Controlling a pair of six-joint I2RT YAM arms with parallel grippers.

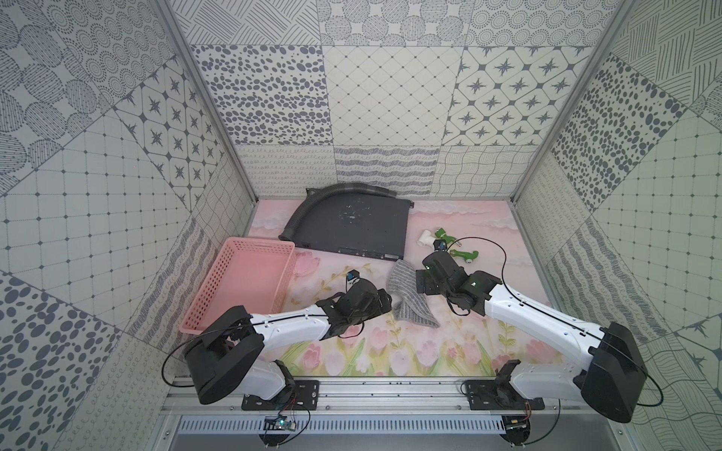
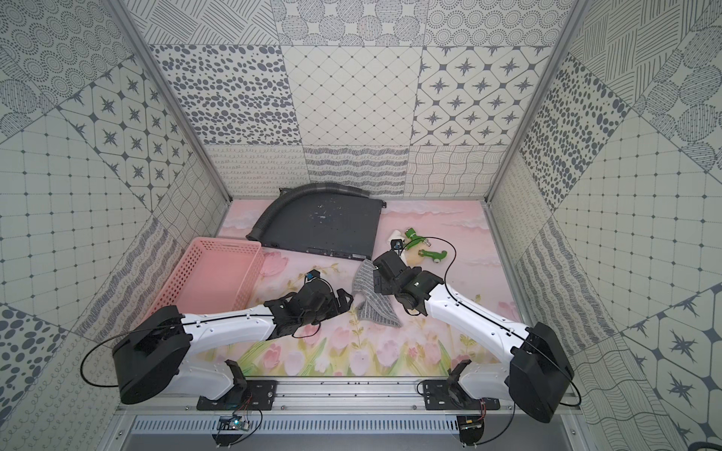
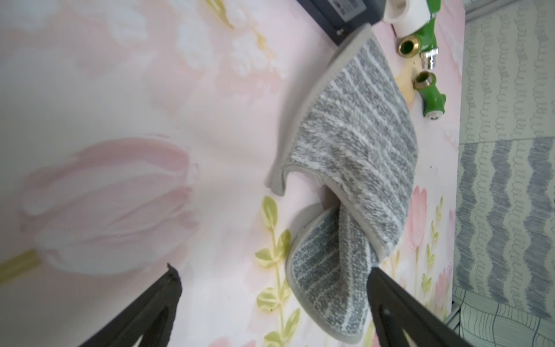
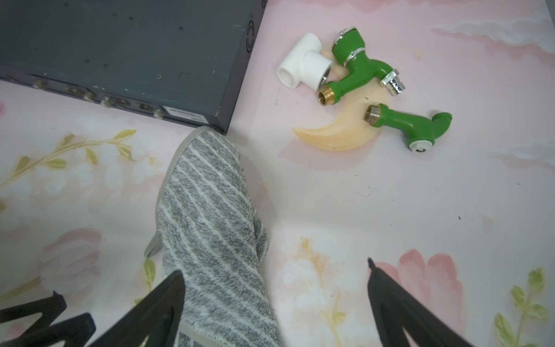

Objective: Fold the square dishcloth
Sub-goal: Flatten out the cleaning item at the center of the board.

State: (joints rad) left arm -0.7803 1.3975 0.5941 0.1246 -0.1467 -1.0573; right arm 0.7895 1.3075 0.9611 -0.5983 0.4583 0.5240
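The square dishcloth [image 1: 411,300] [image 2: 374,302], grey with thin whitish stripes, lies rumpled and loosely doubled over on the flowered mat in both top views. My left gripper [image 1: 385,301] [image 2: 345,300] is just left of it. In the left wrist view that gripper [image 3: 273,269] stands open, and a lower flap of the dishcloth [image 3: 354,144] lies loose beside one finger. My right gripper [image 1: 420,282] [image 2: 377,282] hovers over the cloth's right edge. In the right wrist view it [image 4: 274,267] is open, with the dishcloth [image 4: 210,210] running past one finger, not pinched.
A dark flat metal box [image 1: 351,226] [image 4: 120,60] with a corrugated hose [image 1: 312,203] sits behind the cloth, its corner touching the cloth's far tip. Green tap fittings [image 1: 463,253] [image 4: 357,69] and a white tee [image 4: 303,67] lie at back right. A pink basket [image 1: 242,281] stands on the left.
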